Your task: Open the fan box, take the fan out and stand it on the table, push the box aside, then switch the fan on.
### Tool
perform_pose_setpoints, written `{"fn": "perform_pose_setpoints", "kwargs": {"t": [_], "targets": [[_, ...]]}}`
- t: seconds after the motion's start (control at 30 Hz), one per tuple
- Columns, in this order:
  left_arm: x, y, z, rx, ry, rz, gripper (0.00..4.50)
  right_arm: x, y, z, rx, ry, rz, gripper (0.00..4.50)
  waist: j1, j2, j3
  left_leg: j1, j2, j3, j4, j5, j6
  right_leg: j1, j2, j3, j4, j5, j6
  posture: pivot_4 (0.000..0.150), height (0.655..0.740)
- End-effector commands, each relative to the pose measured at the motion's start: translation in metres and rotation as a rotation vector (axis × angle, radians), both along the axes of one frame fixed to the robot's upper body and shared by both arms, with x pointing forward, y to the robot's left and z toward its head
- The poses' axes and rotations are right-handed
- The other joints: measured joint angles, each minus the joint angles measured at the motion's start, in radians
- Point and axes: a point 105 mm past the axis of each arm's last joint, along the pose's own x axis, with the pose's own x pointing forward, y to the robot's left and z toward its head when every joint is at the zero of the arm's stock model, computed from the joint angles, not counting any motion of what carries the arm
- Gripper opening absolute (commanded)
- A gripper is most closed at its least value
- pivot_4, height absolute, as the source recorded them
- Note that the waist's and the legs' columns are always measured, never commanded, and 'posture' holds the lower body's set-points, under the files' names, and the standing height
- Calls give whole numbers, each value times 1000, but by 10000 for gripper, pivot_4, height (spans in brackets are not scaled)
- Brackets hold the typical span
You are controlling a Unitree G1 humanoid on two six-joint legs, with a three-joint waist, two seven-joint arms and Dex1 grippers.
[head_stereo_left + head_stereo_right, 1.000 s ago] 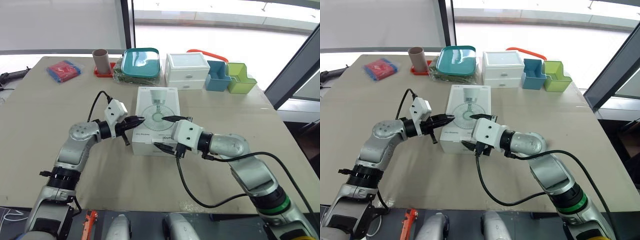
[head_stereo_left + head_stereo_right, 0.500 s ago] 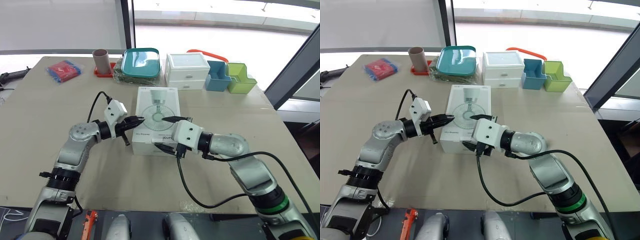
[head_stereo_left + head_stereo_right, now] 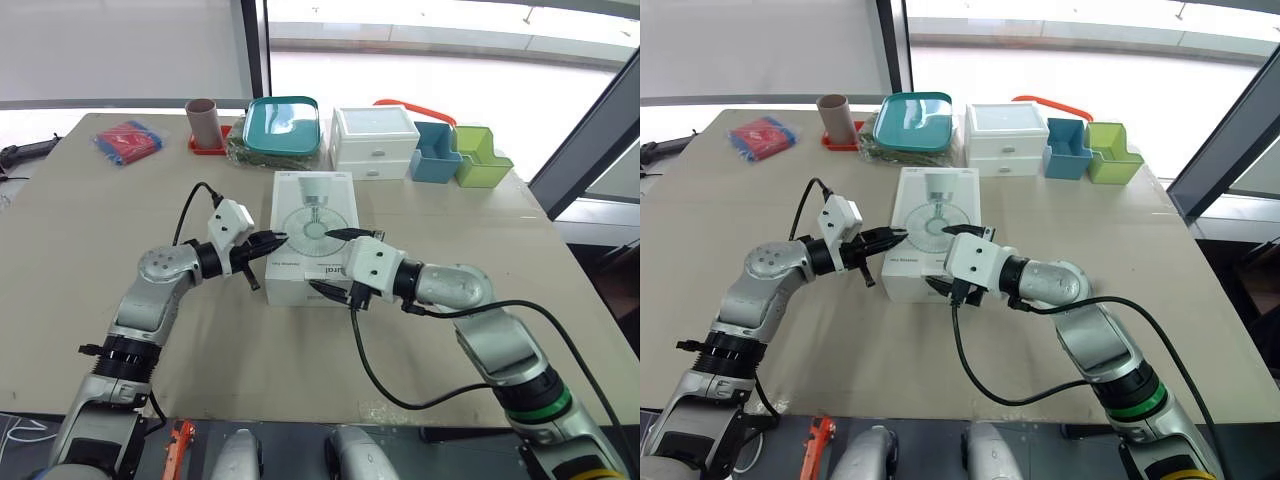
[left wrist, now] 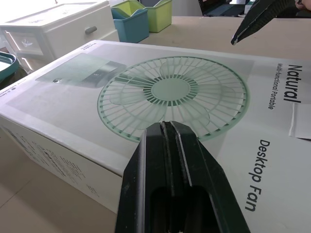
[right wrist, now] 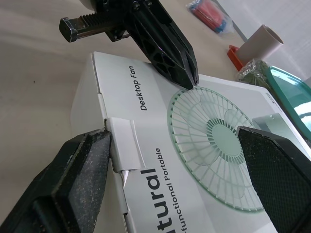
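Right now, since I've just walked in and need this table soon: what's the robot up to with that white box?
It is working on opening the fan box, which lies flat and closed on the table. The left gripper, fingers shut, has its tips at the box's left top edge. The right gripper is open across the near end, with one finger at the tuck flap there. The fan is not yet out.

box (image 3: 310, 240): white, printed with a green fan picture
state: closed
pose: lying flat mid-table (image 3: 90, 230)
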Motion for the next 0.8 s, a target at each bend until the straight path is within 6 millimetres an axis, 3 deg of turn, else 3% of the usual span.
{"fn": "perform_pose_setpoints", "kwargs": {"t": [0.03, 0.3, 0.8], "targets": [[-3, 0, -3, 22, -3, -12, 547, 3, -3, 30, 54, -90, -20, 45000, 0, 0, 0, 0, 0, 0, 0, 0, 0, 0, 0, 0, 0, 0, 0, 1500, 7400], [-4, -1, -6, 27, -2, -16, 547, 2, -2, 41, 95, -90, -5, 45000, 0, 0, 0, 0, 0, -1, 0, 0, 0, 0, 0, -1, 0, 0, 0, 1500, 7400], [-4, 1, -9, 32, 3, -6, 547, -1, -12, 39, 48, -90, -10, 45000, 0, 0, 0, -1, 0, -2, 0, 0, 0, 0, 0, -2, 0, 0, 0, 1500, 7400]]}}
